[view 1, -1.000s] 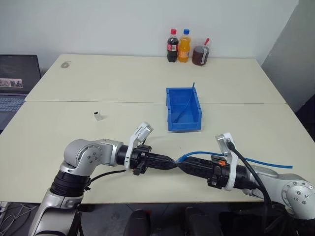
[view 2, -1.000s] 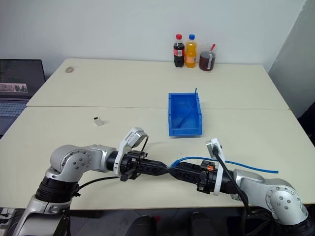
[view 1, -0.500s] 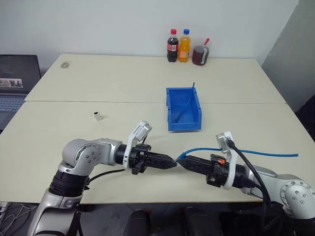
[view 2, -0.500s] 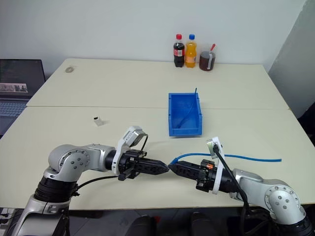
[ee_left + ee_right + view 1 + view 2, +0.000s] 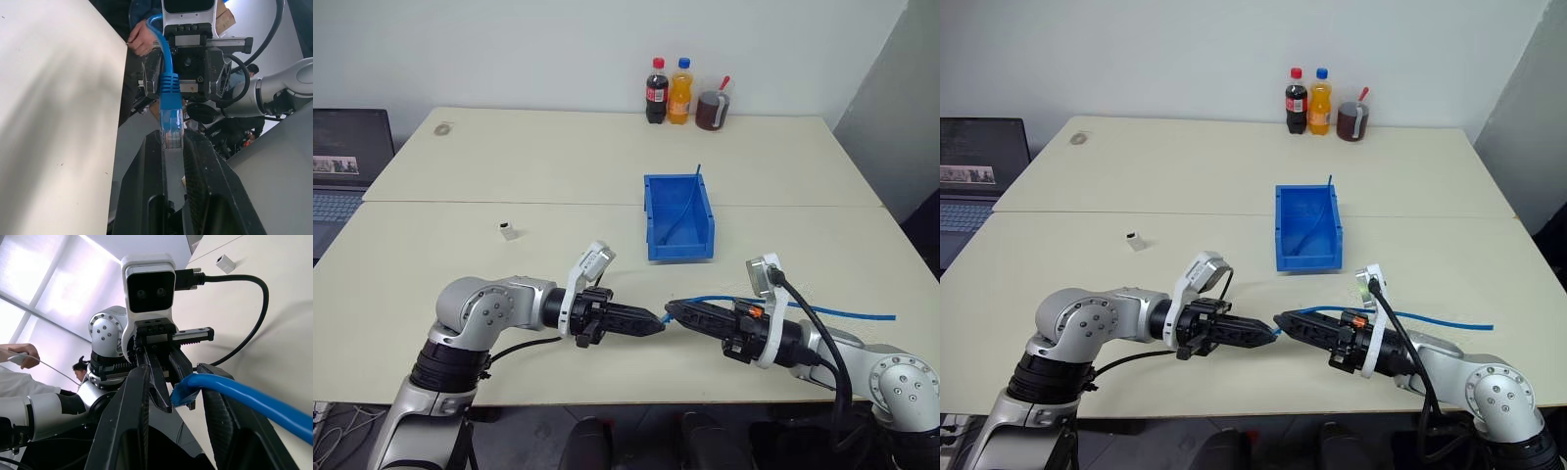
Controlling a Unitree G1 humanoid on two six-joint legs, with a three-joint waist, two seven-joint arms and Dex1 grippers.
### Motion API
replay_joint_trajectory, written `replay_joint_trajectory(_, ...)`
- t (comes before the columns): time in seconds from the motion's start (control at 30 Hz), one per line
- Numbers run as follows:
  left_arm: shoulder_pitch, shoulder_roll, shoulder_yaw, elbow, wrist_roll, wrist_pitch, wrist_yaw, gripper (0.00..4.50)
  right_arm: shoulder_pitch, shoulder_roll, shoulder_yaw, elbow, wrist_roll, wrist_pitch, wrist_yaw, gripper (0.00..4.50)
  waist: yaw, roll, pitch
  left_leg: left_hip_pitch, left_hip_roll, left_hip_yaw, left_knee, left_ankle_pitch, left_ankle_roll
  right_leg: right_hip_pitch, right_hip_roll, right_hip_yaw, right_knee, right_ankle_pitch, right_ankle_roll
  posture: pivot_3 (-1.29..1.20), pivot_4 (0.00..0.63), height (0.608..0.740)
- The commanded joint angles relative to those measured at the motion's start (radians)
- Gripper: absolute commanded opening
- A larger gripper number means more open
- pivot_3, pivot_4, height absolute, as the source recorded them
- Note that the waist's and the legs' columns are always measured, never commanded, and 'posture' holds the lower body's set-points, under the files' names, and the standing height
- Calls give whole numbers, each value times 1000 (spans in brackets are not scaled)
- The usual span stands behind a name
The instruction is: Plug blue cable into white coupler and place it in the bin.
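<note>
At the far edge of the desk (image 5: 558, 166) stand a cola bottle (image 5: 657, 91), an orange soda bottle (image 5: 680, 91) and a cup of dark drink (image 5: 712, 108) side by side. A laptop (image 5: 347, 162) sits at the left. A small round object (image 5: 443, 128) lies near the far left corner.

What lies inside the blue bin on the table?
Inside the bin a thin blue cable lies along the floor, its stiff end rising past the back rim. The front wall hides the floor just behind it.
</note>
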Motion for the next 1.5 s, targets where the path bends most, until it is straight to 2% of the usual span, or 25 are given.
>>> replay_joint_trajectory(0.03, 0, 2, 5, -31, -19, -1, -2, 199, -7, 2, -14, -16, 40, -10, 10, 1584, 0, 0, 0, 0, 0, 0, 0, 0, 0, 0, 0, 0, 0, 0, 0, 0, 150, 740)
replay_joint_trajectory(0.73, 2, -1, 10, -42, -37, 8, 18, 199, 10, 13, 20, -2, 11, 12, 36, 1584, 0, 0, 0, 0, 0, 0, 0, 0, 0, 0, 0, 0, 0, 0, 0, 0, 150, 740)
replay_joint_trajectory(0.97, 7, -4, 11, -46, -41, 9, 25, 199, 15, 6, 16, 2, 15, 16, 47, 235, 0, 0, 0, 0, 0, 0, 0, 0, 0, 0, 0, 0, 0, 0, 0, 0, 150, 740)
replay_joint_trajectory(1.17, 12, -4, 11, -49, -44, -2, 31, 199, 19, 1, 16, 1, 18, 20, 56, 234, 0, 0, 0, 0, 0, 0, 0, 0, 0, 0, 0, 0, 0, 0, 0, 0, 150, 740)
replay_joint_trajectory(1.3, 29, 1, 6, -60, -11, -79, 6, 199, 15, 2, 15, 3, 4, 16, 52, 234, 0, 0, 0, 0, 0, 0, 0, 0, 0, 0, 0, 0, 0, 0, 0, 0, 150, 740)
replay_joint_trajectory(1.37, 36, 32, -9, -63, 10, -115, -42, 899, 10, 4, 13, 6, 3, 11, 45, 234, 0, 0, 0, 0, 0, 0, 0, 0, 0, 0, 0, 0, 0, 0, 0, 0, 150, 740)
replay_joint_trajectory(1.5, 50, 133, -72, -51, 127, -261, -173, 1714, 0, -1, -4, 10, 4, 3, 32, 234, -1, 0, 0, 0, 0, 1, 0, 0, 0, 0, 0, 1, 0, 0, 0, 0, 150, 740)
